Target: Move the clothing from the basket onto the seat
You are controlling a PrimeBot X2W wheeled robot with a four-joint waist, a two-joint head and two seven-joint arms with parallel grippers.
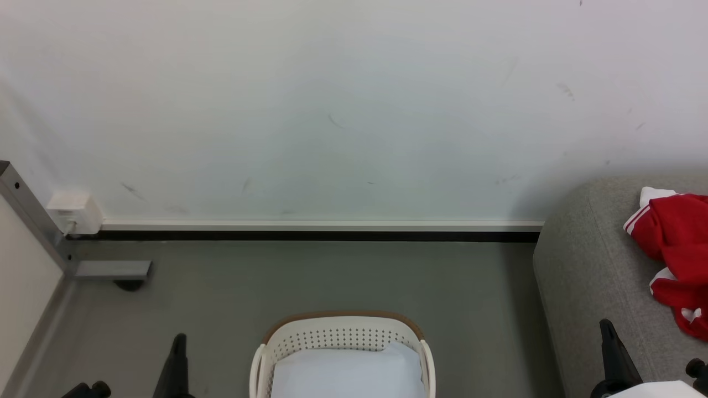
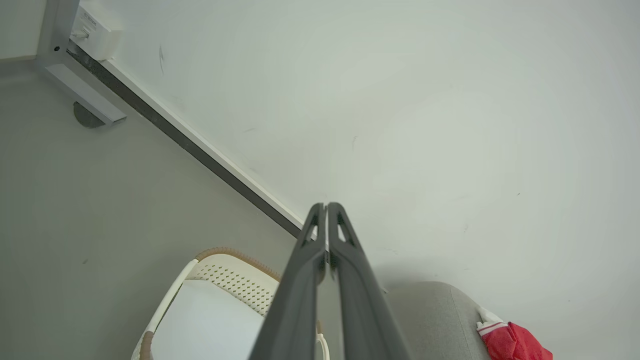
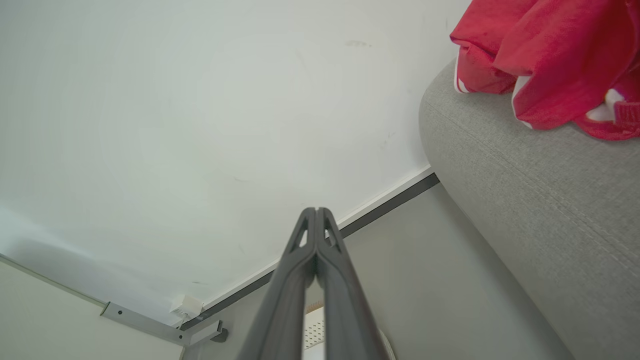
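One red garment (image 1: 677, 254) with white trim lies crumpled on the grey sofa (image 1: 592, 276), well apart from the cream laundry basket (image 1: 337, 336) holding a pale sheet (image 1: 348, 376). Left pincer (image 1: 178, 340) and right pincer (image 1: 607, 327) are each closed, empty, pointing toward the wall (image 1: 332, 110).

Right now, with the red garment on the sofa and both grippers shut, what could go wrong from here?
1. The clothing lies bunched near the rounded end of the seat; a nudge could slide it off.
2. The right gripper stands close to the seat; swinging it might snag the fabric.
3. The pale sheet in the basket could be mistaken for clothing.
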